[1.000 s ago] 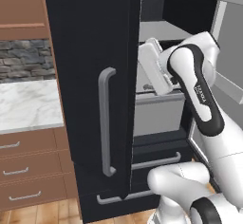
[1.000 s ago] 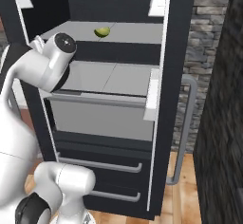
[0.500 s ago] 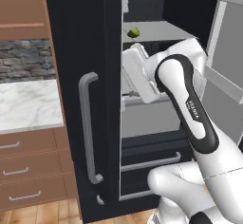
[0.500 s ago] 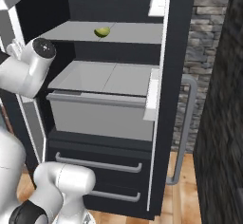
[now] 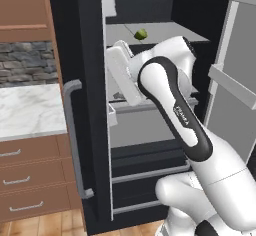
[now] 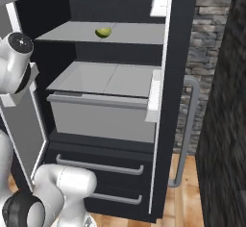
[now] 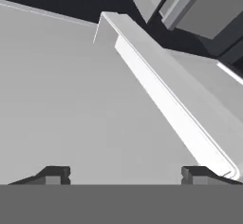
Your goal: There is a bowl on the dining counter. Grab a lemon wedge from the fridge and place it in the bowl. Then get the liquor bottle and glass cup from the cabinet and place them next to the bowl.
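At the inner face of the fridge's left door, my gripper pushes it open with jaws apart; lemon wedge sits on the shelf.

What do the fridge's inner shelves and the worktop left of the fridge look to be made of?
Fridge shelves: flat matte grey, probably plastic or painted metal; uniform tone, no gloss. Worktop: white slab with grey veining, looks like polished marble.
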### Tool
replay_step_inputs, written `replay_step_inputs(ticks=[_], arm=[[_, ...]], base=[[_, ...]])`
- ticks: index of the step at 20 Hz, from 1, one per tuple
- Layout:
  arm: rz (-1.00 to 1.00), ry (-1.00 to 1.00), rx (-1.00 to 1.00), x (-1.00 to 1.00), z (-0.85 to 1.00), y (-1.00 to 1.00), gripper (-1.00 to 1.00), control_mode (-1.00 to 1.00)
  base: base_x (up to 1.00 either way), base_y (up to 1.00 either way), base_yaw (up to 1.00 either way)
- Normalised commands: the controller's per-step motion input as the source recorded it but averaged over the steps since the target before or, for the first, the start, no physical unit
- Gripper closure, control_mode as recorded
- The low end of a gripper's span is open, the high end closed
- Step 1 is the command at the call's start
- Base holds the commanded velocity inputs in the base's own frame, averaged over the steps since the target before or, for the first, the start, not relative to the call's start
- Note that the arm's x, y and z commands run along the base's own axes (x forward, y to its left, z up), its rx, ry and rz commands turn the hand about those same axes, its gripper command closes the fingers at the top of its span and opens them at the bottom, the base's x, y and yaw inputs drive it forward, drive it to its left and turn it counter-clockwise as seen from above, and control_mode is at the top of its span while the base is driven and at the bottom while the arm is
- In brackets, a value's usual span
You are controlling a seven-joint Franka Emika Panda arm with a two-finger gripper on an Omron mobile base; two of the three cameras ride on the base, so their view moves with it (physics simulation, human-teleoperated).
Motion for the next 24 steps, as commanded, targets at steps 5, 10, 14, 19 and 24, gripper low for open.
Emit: replay_step_inputs(ticks=[5, 10, 14, 19, 24], arm=[[0.00, 0.00, 0.00, 0.00, 0.13, 0.60, -1.00, -1.00], [0.00, 0.00, -0.09, 0.00, 0.00, 0.49, -1.00, -1.00], [0.00, 0.00, -0.17, 0.00, -0.02, 0.17, -1.00, -1.00], [0.00, 0.01, -0.13, 0.03, -0.13, 0.00, -1.00, -1.00], [-0.02, -0.14, -0.05, -0.13, -0.04, -0.34, -1.00, -1.00]], base=[[0.00, 0.00, 0.00], [0.00, 0.00, 0.00], [0.00, 0.00, 0.00], [0.00, 0.00, 0.00], [0.00, 0.00, 0.00]])
